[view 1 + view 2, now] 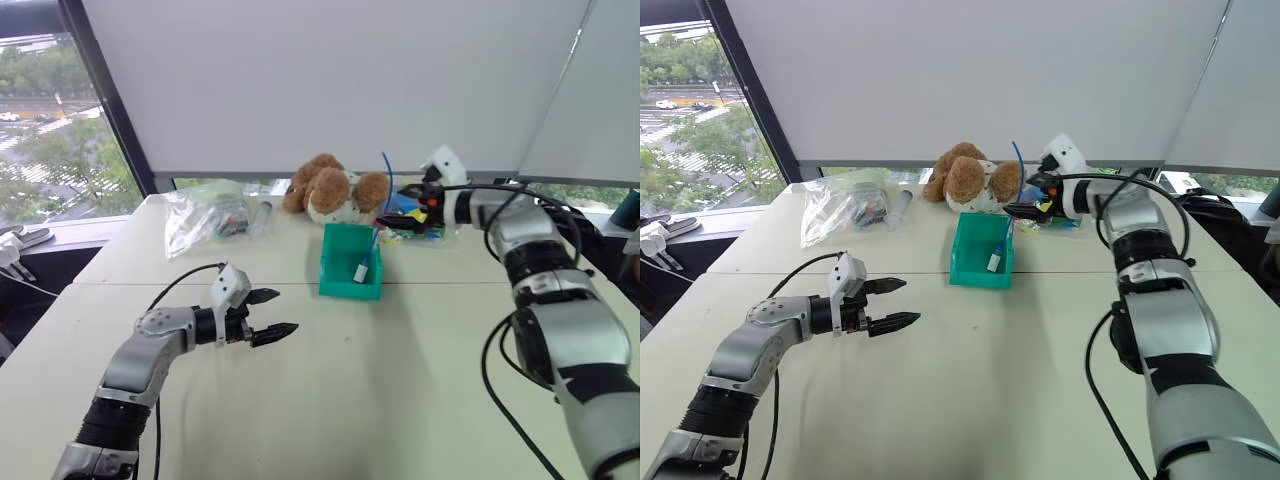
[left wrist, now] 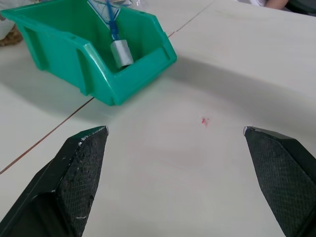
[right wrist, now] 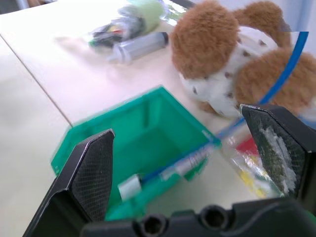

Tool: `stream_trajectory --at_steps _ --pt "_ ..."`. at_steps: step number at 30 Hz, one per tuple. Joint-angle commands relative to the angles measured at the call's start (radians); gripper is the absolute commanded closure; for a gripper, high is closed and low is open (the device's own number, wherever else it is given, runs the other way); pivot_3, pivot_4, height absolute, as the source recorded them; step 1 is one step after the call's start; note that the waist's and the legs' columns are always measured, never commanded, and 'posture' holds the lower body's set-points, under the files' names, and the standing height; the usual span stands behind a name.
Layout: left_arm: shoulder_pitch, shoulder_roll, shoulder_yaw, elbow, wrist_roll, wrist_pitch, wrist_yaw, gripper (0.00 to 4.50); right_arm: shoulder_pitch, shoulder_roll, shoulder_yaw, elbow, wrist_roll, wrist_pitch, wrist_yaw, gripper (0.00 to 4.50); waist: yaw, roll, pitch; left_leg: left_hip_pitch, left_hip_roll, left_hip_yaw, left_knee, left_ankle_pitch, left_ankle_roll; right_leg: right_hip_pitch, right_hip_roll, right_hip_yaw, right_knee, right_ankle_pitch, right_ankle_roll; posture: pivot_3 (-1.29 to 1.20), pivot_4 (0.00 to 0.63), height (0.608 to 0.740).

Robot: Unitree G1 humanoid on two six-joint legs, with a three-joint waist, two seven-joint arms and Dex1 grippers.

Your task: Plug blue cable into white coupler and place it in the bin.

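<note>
Left hand (image 1: 270, 312) hovering over the pale bench (image 1: 380, 400) with fingers spread wide and empty, white coupler (image 1: 361, 271) lying inside the teal bin (image 1: 336, 278) with the blue cable (image 1: 385, 180) plugged in and arching out over the rim, right hand (image 1: 397, 208) beyond, fingers wide apart and empty, teddy bear (image 1: 335, 188) behind.

No readable text, labels, brands or numbers on anything.

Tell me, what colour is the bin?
The bin is teal green. It shows best in the left wrist view.
</note>
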Motion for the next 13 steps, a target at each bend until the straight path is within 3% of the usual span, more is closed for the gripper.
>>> stream_trajectory --at_steps 1,6,13 --pt "-0.001 0.036 0.019 -0.044 -0.024 0.013 -0.012 0.0 0.32 -0.111 -0.094 -0.578 0.152 0.272 0.054 0.04 0.007 0.001 0.0 0.0 0.0 0.0 0.0 0.0 0.0 0.0 0.0 0.0 0.0 0.0 0.0 0.0 0.15 0.74" --pt "0.01 0.084 0.049 -0.076 -0.056 0.049 -0.016 0.0 0.714 -0.159 -0.225 -1.113 0.299 0.537 -0.029 0.04 -0.002 0.005 0.003 -0.002 0.0 0.002 0.0 -0.001 0.001 -0.002 -0.001 0.001 0.0 0.0 0.0 0.0 0.15 0.74" --pt "0.027 0.137 0.072 -0.092 -0.092 0.077 -0.03 0.0 0.91 -0.162 -0.343 -1.349 0.407 0.684 -0.139 0.04 -0.004 0.004 0.003 0.003 0.002 0.001 0.003 -0.001 0.001 0.002 0.001 0.002 0.001 0.0 0.0 0.0 0.15 0.74"
